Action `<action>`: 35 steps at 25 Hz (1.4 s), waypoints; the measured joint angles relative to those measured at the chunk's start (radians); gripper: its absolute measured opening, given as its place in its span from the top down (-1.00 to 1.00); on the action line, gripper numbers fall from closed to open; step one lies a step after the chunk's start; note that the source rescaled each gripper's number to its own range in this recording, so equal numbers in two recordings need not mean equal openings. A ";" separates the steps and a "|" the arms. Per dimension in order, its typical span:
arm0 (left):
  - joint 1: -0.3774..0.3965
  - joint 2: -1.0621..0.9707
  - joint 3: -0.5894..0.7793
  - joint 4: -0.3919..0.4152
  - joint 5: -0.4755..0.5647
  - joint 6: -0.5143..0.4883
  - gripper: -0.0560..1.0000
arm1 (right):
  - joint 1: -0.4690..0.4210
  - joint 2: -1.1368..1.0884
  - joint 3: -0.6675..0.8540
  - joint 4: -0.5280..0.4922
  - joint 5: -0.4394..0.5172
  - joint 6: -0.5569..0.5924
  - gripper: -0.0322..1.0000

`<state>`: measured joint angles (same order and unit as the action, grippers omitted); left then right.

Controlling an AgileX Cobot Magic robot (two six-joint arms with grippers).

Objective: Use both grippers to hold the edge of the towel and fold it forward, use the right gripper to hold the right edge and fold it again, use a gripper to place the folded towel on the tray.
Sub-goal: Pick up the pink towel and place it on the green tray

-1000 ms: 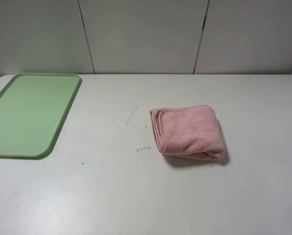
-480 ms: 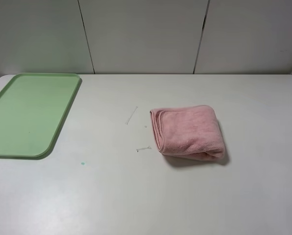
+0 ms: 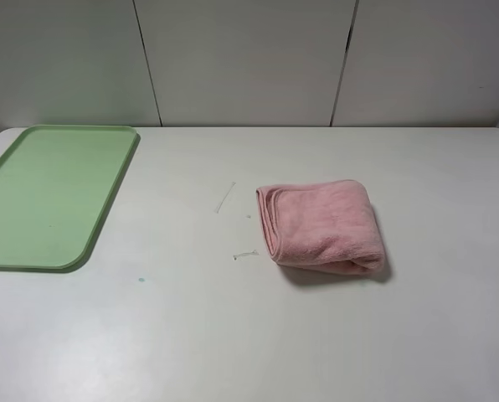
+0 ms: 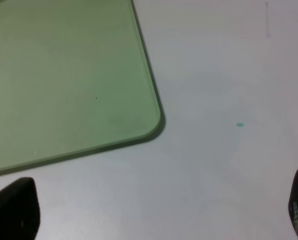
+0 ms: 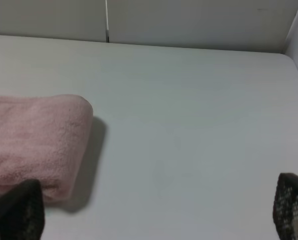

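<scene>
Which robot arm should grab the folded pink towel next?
Probably the right gripper: its open jaws hang near the folded fluffy pink towel, while the left wrist view shows only the light green plastic tray and white table.

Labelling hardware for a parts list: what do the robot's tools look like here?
Only fingertips show. The left tool has two black, rounded fingertips; the right tool has black fingertips with a fine dotted texture. No arms, cables or markings are visible.
</scene>
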<state>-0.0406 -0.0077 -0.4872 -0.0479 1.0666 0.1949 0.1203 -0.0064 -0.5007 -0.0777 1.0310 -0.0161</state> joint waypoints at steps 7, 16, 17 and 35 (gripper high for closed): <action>0.000 0.000 0.000 0.000 0.000 0.000 -1.00 | 0.000 0.000 0.000 0.000 0.000 0.000 -1.00; 0.000 0.000 0.000 0.028 0.000 0.000 -1.00 | 0.000 0.000 0.000 0.000 0.000 0.000 -1.00; 0.000 0.000 0.000 0.028 0.000 0.000 -1.00 | 0.000 0.000 0.000 0.000 0.000 0.000 -1.00; 0.000 0.214 -0.017 0.003 -0.074 -0.045 -0.92 | 0.000 0.000 0.000 0.000 0.000 0.000 -1.00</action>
<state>-0.0406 0.2060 -0.5042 -0.0453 0.9930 0.1497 0.1203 -0.0064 -0.5007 -0.0777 1.0310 -0.0161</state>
